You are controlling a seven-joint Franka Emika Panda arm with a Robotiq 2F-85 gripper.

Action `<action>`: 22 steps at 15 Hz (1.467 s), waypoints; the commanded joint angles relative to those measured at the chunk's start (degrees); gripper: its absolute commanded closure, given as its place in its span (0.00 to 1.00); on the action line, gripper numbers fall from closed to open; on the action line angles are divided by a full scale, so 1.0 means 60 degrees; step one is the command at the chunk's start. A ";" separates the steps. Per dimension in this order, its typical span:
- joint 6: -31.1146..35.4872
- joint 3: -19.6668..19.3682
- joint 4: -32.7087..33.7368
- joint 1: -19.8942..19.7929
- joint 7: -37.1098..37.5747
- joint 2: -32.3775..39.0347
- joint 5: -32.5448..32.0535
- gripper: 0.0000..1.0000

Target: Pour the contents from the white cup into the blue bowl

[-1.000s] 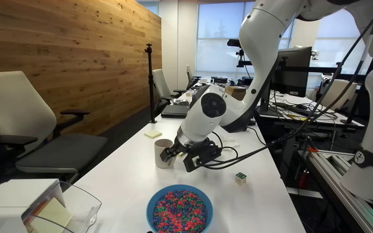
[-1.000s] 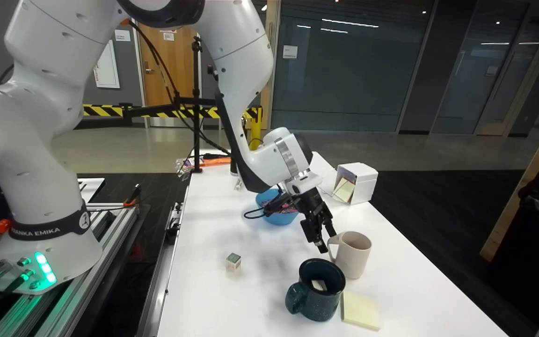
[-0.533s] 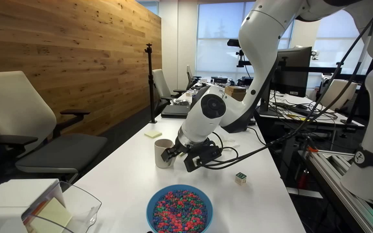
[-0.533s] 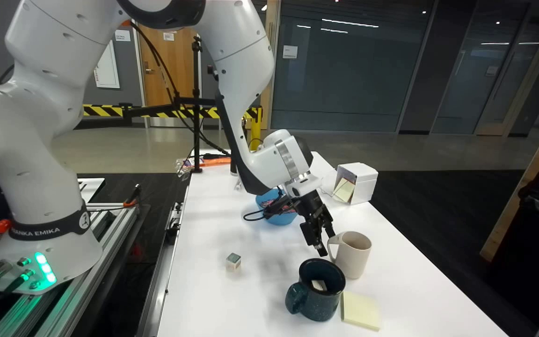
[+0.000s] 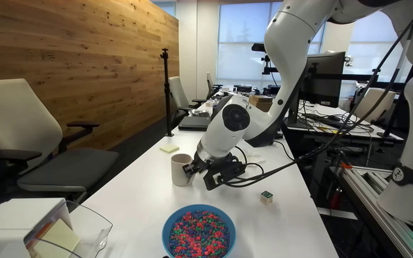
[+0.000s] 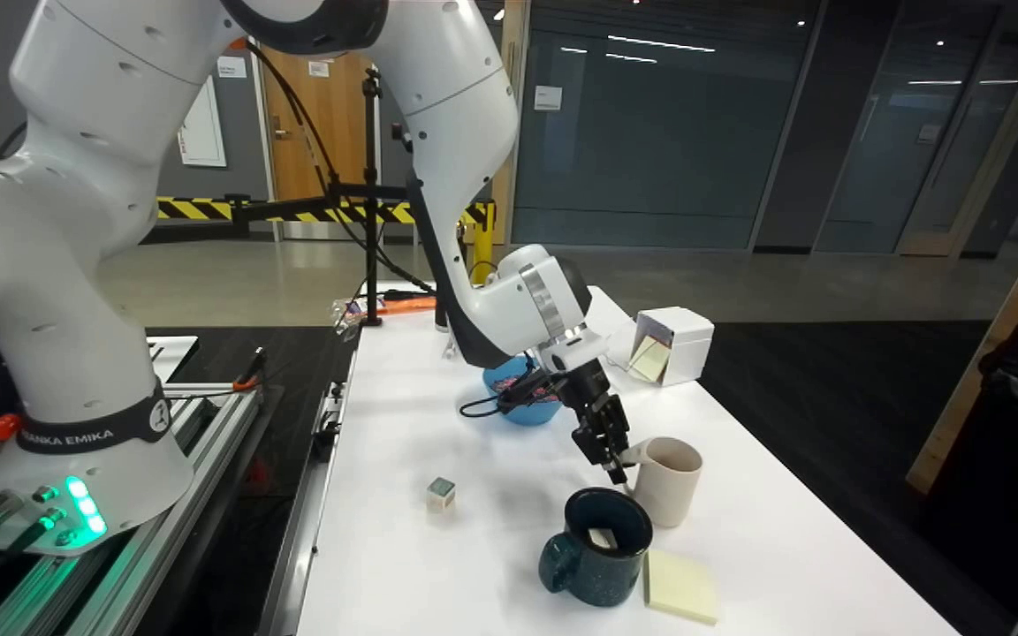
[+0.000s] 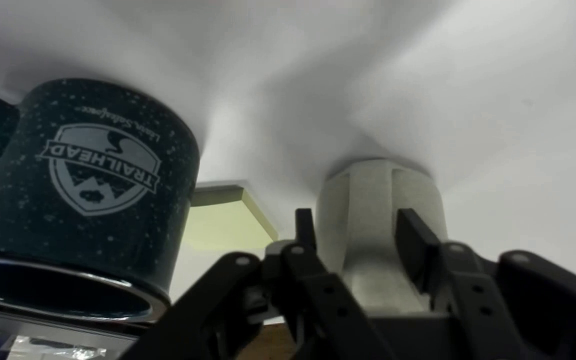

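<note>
The white cup [image 6: 670, 486], a cream mug with a handle, stands upright on the table; its contents cannot be seen. In the wrist view the cup's handle [image 7: 369, 200] lies between the fingers of my gripper [image 7: 354, 220]. The right-hand finger sits close against the handle's edge, while a gap shows on the left-hand side, so the jaws are partly open. An exterior view has the gripper [image 6: 620, 464] tilted down at the handle. The blue bowl [image 5: 166, 231], full of pink, blue and green bits, is on the table behind the gripper in an exterior view.
A dark speckled mug [image 6: 597, 565] stands right beside the cup, with a yellow note pad [image 6: 682, 585] near both. A small cube [image 5: 266, 197] lies on the table. A white box with a clear front [image 6: 681, 344] stands near the bowl.
The fingers have drawn closer together around the cup's handle in the last half second. The arm has barely shifted, and the cup stands in the same place.
</note>
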 commanded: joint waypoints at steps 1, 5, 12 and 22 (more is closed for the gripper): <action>0.0210 -0.0011 -0.0060 -0.0071 0.0264 -0.0049 -0.0122 0.82; 0.0223 -0.0013 -0.0072 -0.0066 0.0338 -0.0054 -0.0154 0.93; 0.0133 -0.0045 -0.0072 -0.0008 0.0552 -0.0319 -0.0327 0.93; -0.0091 -0.0038 -0.0727 -0.0002 0.0254 -0.1544 -0.0091 0.93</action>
